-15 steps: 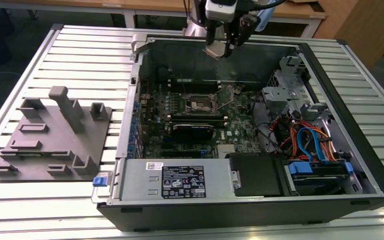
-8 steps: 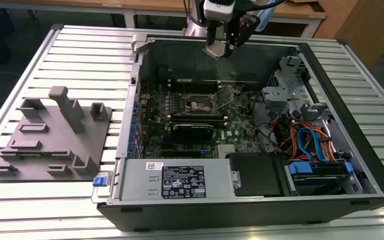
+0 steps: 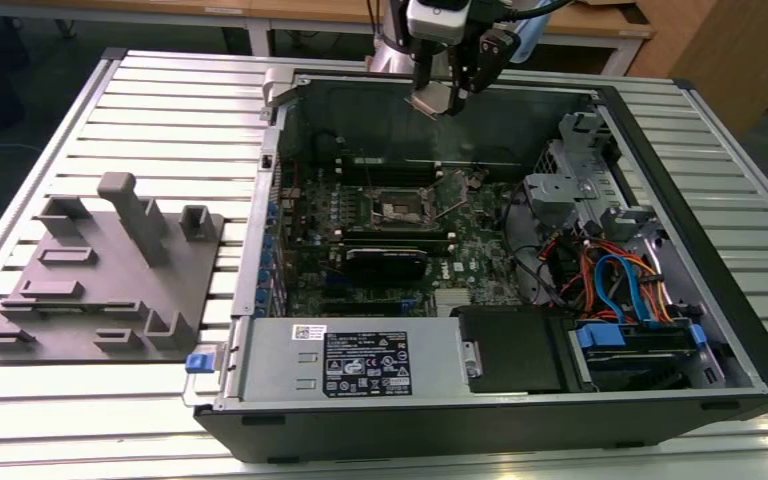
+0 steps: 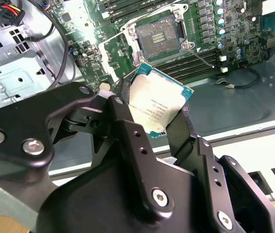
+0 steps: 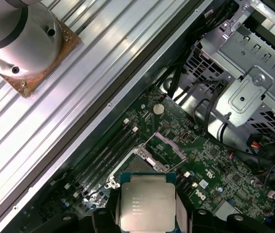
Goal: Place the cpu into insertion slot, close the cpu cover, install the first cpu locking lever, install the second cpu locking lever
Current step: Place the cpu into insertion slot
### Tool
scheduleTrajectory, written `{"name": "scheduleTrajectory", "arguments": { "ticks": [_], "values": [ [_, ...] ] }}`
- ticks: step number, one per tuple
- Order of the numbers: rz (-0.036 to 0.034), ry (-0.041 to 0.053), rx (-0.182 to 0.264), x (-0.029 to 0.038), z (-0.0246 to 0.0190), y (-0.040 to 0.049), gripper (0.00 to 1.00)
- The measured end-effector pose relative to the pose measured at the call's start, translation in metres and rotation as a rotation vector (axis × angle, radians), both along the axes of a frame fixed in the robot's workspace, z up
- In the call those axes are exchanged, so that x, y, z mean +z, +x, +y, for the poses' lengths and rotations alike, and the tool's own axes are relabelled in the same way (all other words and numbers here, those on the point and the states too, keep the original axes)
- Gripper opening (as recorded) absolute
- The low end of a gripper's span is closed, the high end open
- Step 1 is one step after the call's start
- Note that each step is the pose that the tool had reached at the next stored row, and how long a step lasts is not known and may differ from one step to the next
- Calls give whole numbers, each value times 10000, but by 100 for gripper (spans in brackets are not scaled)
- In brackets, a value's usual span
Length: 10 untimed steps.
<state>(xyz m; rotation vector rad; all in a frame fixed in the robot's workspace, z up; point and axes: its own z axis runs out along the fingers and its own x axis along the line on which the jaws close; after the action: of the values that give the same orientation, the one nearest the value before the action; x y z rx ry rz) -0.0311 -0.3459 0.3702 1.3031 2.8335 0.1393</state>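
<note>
Second wrist view: the gripper (image 4: 153, 112) is pinching the cpu (image 4: 160, 99) by two opposite edges, jaws closed onto it, and is holding it tilted, high above the motherboard (image 4: 93, 53) and well apart from the insertion slot (image 4: 159, 36), which is lying uncovered. Judged risks: the tilted chip may be reaching the socket corner-first or misrotated, bending contacts. The narrow edge grip may be slipping, dropping it onto the board.
</note>
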Motion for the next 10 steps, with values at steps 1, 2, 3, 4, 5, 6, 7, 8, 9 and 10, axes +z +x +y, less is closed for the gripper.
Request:
{"name": "scheduleTrajectory", "arguments": {
  "ticks": [1,2,3,4,5,6,7,8,9,10],
  "values": [
    [0,0,-25,0,0,0,54],
    [0,0,-61,0,0,0,54],
    [0,0,-117,0,0,0,54],
    [0,0,-206,-1,0,0,54],
    [0,1,-303,-1,0,0,54],
    [1,0,-353,-1,0,0,54],
    [1,0,-378,-2,0,0,54],
    [0,0,-400,-2,0,0,54],
    [0,0,-422,-2,0,0,54],
    [0,0,-459,-3,0,0,54]
  ]
}}
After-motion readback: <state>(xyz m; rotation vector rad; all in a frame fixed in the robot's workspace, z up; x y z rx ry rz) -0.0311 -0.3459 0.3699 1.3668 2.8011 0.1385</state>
